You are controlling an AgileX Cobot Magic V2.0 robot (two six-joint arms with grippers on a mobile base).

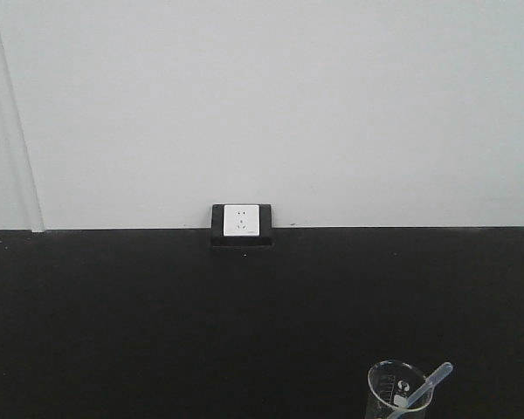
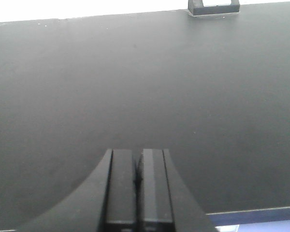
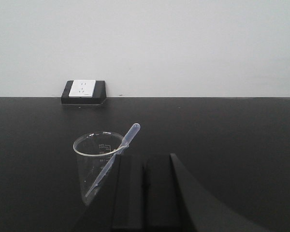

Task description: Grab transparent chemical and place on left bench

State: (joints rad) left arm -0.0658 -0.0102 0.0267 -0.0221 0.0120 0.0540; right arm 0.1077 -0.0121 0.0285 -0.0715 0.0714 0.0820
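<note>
Slim clear pipette, seemingly bluish

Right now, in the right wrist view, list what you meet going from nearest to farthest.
right gripper → beaker with the clear pipette leaning in it → wall socket → white wall

A plain white wall fills the upper part of the front view, and the light on it is soft and even. Near its left side a thin vertical seam runs down. Below, a matte black counter meets the wall in a straight line, where a white socket sits in a black frame. In the left wrist view the near edge of the counter has a pale trim.
</note>
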